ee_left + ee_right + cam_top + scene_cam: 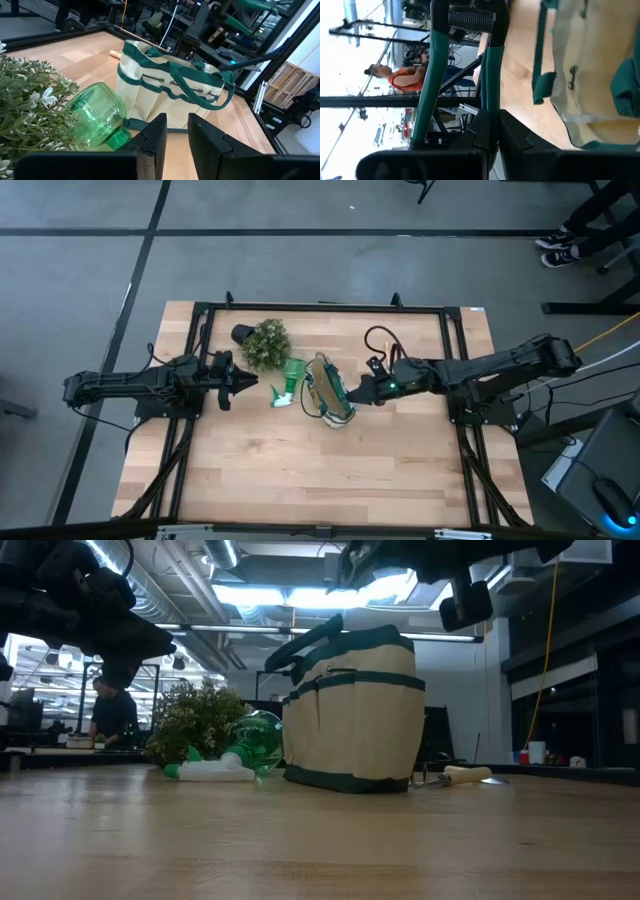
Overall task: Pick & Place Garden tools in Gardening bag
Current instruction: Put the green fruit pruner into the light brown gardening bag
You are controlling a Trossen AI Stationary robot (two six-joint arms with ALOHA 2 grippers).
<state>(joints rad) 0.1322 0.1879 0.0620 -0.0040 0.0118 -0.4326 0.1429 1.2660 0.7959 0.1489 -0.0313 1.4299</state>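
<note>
The beige gardening bag (330, 392) with green trim stands upright mid-table; it also shows in the low view (352, 710). My right gripper (355, 392) is at the bag's right side, above the table, shut on pruning shears with green handles (470, 65). A green-and-white plastic piece (286, 386) lies on the table left of the bag. A wooden-handled tool (465, 774) lies on the table beyond the bag's right side. My left gripper (248, 383) hovers left of the plastic piece, empty, with a narrow gap between its fingers (176, 135). My right gripper pinches one of the shears' two green handle bars (491, 102) between its two fingers. The shears stick out ahead of the fingers toward the bag, with a dark ridged piece (470, 21) at their far end. They are lifted clear of the table.
A bushy green plant (265, 343) in a black pot lies on its side at the far left of the bag, close to the plastic piece. The table's near half is bare wood (320, 470). A person (110, 715) is in the room beyond the table.
</note>
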